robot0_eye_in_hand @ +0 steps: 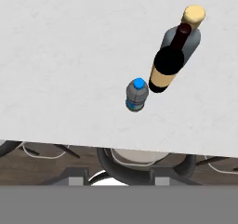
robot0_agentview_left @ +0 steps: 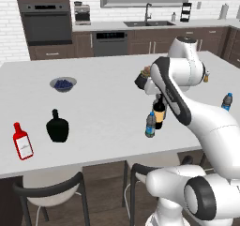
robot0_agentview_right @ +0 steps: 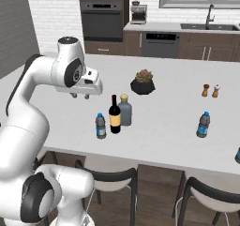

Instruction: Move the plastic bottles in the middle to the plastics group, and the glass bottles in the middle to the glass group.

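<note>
1. Water bottle, one, is standing mid-counter beside the wine bottle; a second water bottle is standing far right, one black flask and one red bottle left.
2. Right base view is adding the grey bottle and gripper, whose jaw state I cannot tell.
3. Hand view is looking down on all three middle bottles.
</note>
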Available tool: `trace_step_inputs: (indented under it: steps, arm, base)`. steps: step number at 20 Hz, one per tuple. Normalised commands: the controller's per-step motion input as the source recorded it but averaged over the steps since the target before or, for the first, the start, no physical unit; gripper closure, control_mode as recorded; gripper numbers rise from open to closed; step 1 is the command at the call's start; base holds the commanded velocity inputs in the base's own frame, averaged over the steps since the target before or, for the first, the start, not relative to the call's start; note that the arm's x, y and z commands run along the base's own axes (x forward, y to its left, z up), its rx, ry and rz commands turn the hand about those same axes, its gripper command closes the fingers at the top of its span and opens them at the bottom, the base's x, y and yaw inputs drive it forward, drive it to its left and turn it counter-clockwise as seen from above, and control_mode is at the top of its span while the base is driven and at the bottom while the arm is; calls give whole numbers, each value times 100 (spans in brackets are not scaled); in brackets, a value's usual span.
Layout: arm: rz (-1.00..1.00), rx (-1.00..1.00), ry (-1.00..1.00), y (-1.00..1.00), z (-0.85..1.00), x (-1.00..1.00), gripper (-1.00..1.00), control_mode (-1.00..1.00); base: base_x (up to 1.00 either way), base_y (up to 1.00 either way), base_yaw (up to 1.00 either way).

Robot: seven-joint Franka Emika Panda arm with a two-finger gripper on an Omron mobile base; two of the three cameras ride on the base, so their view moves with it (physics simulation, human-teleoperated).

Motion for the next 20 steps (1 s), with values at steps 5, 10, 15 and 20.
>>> trace_step_inputs:
  steps: [5, 10, 15, 20]
  arm:
    - [0, 0, 0, -3, -8, -4, -100, -100]
    - [0, 0, 0, -7, -21, 0, -100, -100]
    - [0, 0, 0, -1, -27, 0, -100, -100]
    - [0, 0, 0, 0, -41, 0, -100, -100]
  base:
    - [0, 0, 0]
    - [0, 0, 0]
    - [0, 0, 0]
    - [0, 0, 0]
